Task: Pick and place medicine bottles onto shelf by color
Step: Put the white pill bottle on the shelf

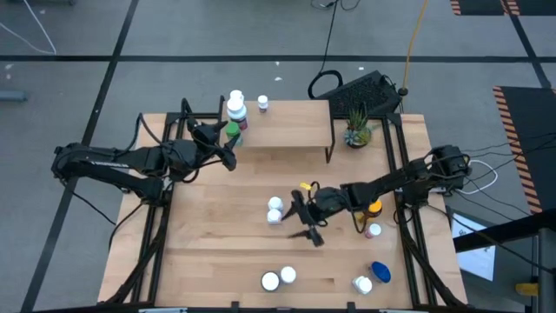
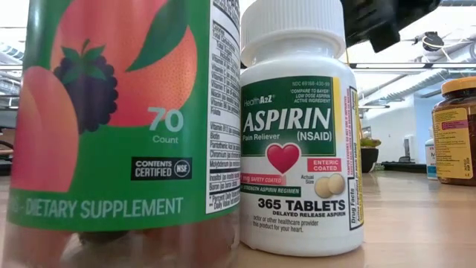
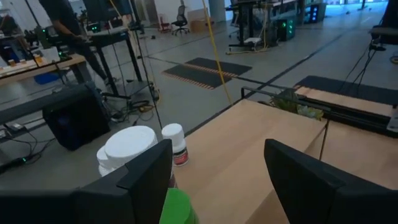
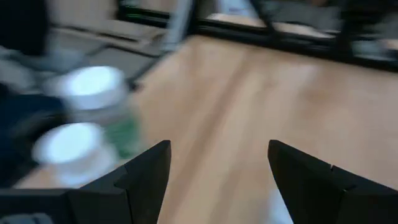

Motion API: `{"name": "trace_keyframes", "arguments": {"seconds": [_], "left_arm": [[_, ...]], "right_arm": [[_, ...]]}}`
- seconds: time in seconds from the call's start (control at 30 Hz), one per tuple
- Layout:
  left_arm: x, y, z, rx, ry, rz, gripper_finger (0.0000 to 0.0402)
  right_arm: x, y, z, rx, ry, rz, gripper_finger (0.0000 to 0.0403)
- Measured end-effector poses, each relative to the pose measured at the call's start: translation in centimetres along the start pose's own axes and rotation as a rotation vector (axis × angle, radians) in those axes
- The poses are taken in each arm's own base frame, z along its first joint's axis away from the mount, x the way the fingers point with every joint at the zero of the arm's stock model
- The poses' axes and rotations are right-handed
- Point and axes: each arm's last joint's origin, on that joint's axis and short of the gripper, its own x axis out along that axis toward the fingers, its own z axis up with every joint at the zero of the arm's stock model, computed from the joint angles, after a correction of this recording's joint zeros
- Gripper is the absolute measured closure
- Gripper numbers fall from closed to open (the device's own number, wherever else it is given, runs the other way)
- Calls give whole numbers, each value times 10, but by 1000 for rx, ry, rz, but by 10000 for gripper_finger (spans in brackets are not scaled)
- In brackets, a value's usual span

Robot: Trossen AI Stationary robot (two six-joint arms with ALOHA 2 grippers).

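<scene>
1. The bottles [image 1: 274, 209] are likely light, rigid, smooth plastic; best pinched round the body below the cap.
2. Some stand on the shelf [image 1: 287, 126], others are scattered on the worktop [image 1: 217, 243].
3. Left gripper [image 1: 228, 158] reaches over the shelf's left end, fingers closed on the green-capped bottle.
4. Right gripper [image 1: 306, 222] hangs mid-worktop beside two white bottles, wide and empty.

Robotics lab or open workshop hall. Grey concrete floor [image 1: 217, 35] with loose cables, orange-black hazard-striped mats [image 3: 208, 71]. Rows of dark workbenches with glowing equipment [image 3: 273, 22], black office chair [image 3: 180, 15], person standing at bench [image 3: 65, 25]. Exposed ceiling ducts [image 2: 394, 78].
</scene>
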Motion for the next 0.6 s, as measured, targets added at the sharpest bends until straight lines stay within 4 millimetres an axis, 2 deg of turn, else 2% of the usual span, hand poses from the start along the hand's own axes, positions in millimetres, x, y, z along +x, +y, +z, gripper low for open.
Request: {"name": "trace_keyframes", "arguments": {"seconds": [0.2,0.33,0.6], "left_arm": [[0,0,4,-14,-27,-4,144],[0,0,2,19,-16,-3,144],[0,0,1,41,-10,-3,144]], "right_arm": [[8,-35,-11,-34,37,-221,138],[5,-57,-27,0,140,-219,138],[4,-65,-34,-3,166,-185,138]]}}
